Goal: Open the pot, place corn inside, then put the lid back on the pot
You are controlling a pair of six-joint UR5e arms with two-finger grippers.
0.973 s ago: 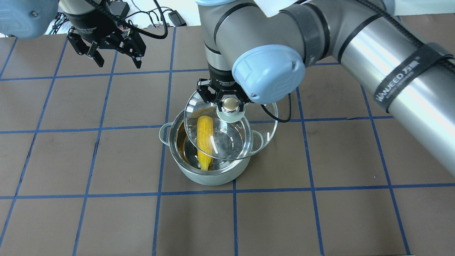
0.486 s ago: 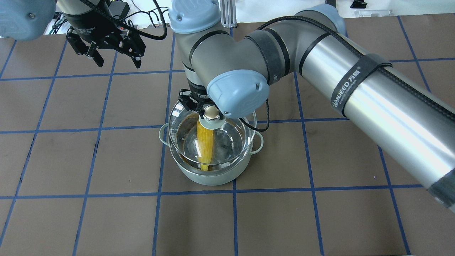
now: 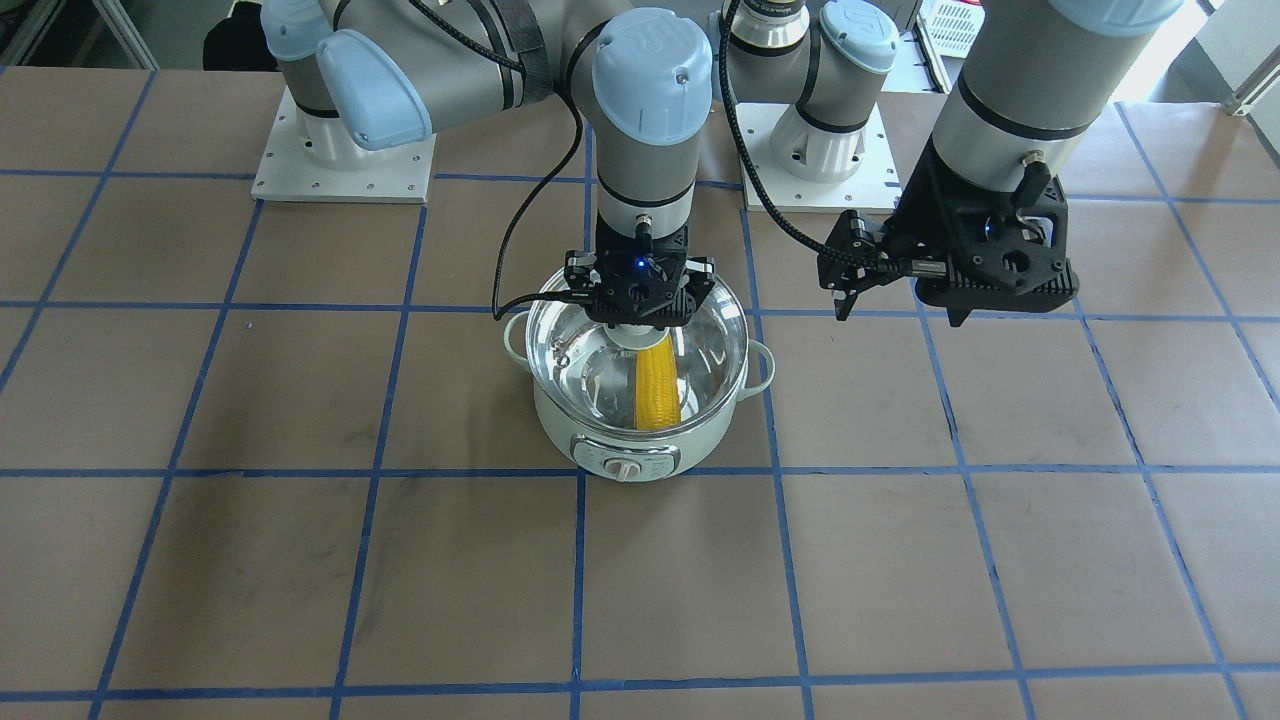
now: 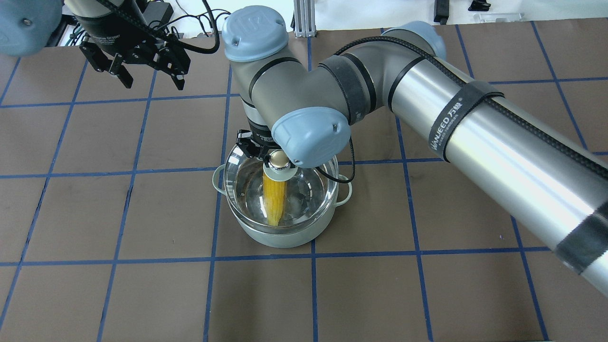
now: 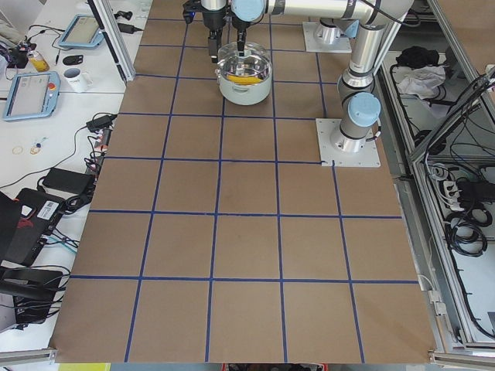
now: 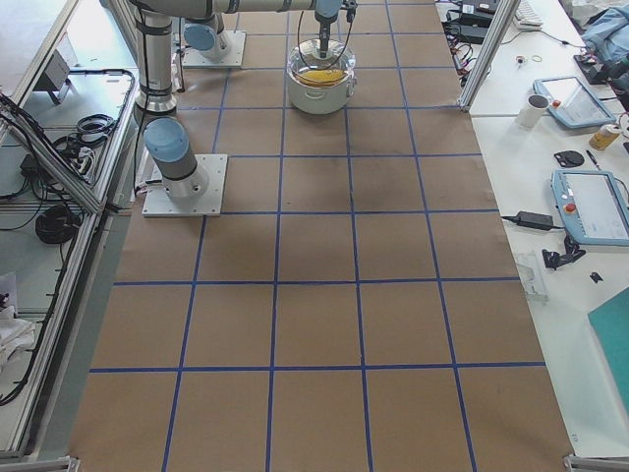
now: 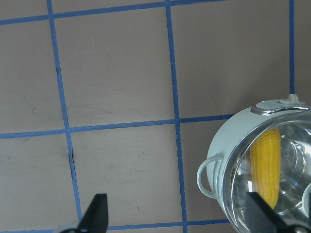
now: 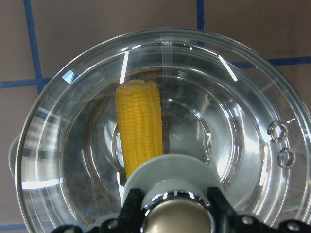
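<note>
The pale mint-green pot point(image 4: 280, 237) stands mid-table, its control knob point(image 3: 622, 467) facing away from the robot. The yellow corn point(image 4: 274, 199) lies inside it, also seen in the front view point(image 3: 656, 385) and both wrist views point(image 7: 266, 165) point(image 8: 139, 126). My right gripper point(image 4: 278, 161) is shut on the knob of the clear glass lid point(image 4: 311, 190) and holds the lid centred over the pot's mouth, at or just above the rim. My left gripper point(image 4: 153, 84) is open and empty, above the table to the far left of the pot.
The brown table cover has a blue tape grid point(image 4: 213, 260). Both arm bases point(image 3: 345, 150) stand behind the pot in the front view. Cables point(image 4: 199, 28) lie along the far edge. A side bench holds tablets point(image 5: 31, 93) and a mug point(image 6: 536, 110).
My right gripper has carried the lid left and down, from off-centre over the pot to centred over its mouth. My left gripper has risen slightly.
</note>
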